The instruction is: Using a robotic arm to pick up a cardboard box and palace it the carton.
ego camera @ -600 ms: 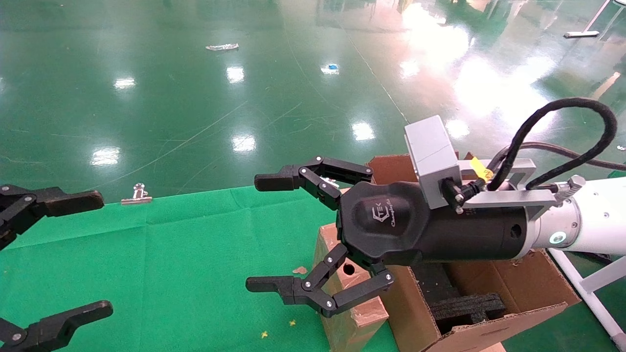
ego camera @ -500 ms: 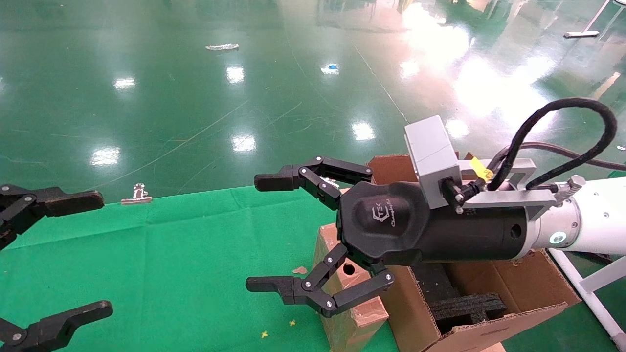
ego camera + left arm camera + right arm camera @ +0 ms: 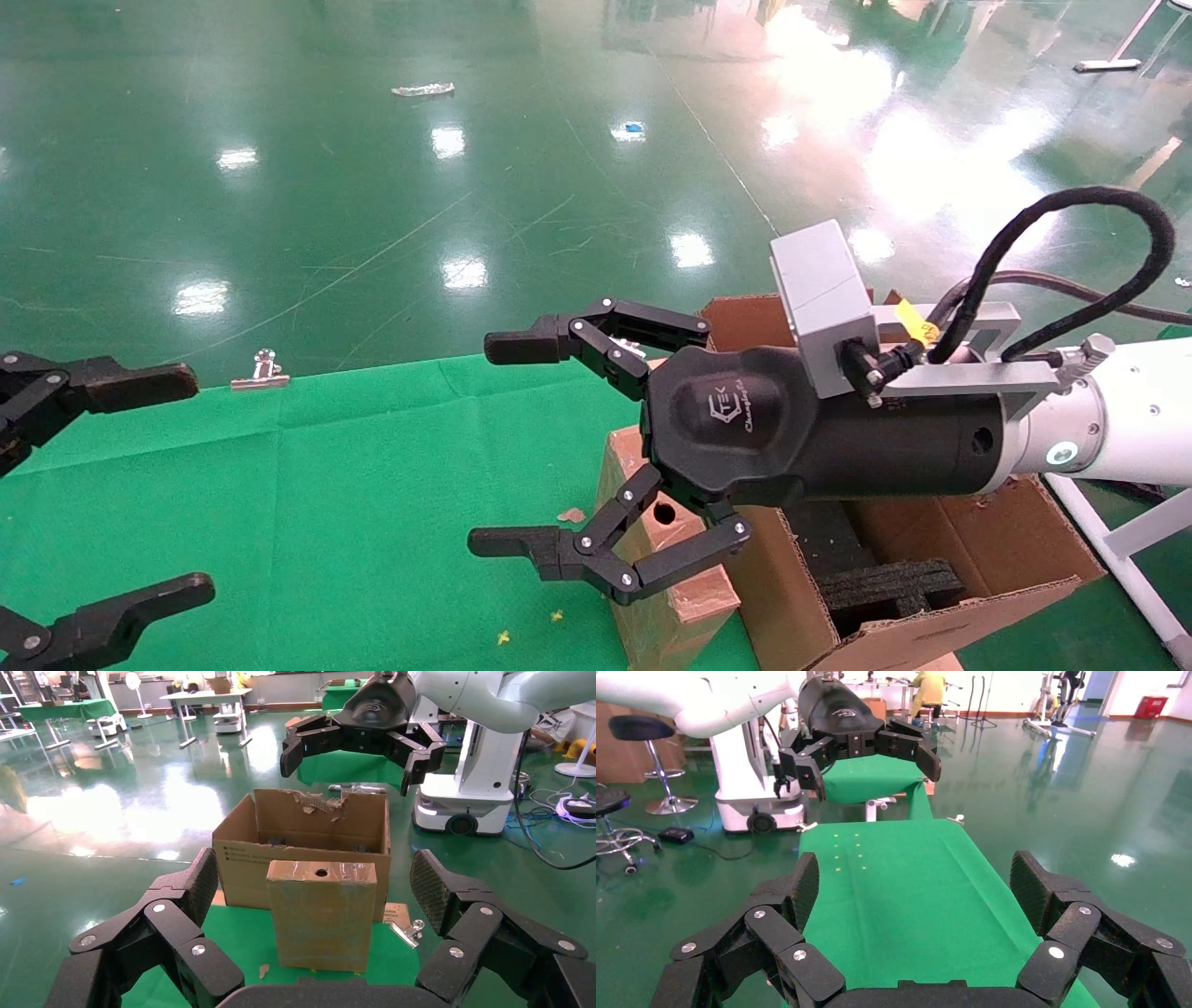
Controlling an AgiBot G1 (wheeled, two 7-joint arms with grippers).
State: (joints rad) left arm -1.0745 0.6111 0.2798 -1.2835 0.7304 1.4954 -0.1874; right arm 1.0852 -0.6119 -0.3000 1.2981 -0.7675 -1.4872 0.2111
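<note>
The white robotic arm's black right hand [image 3: 498, 445] hovers spread open above the slim brown cardboard box [image 3: 666, 582], which stands upright at the green table's [image 3: 326, 503] right edge against the large corrugated carton [image 3: 941, 559]; the left hand [image 3: 149, 485] gapes open at the left edge.

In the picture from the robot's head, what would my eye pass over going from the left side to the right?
Left gripper, open at the left edge → silver clip at the far rim of the green cloth → right gripper, open and empty → cardboard box, standing upright → carton with black foam inside.
</note>
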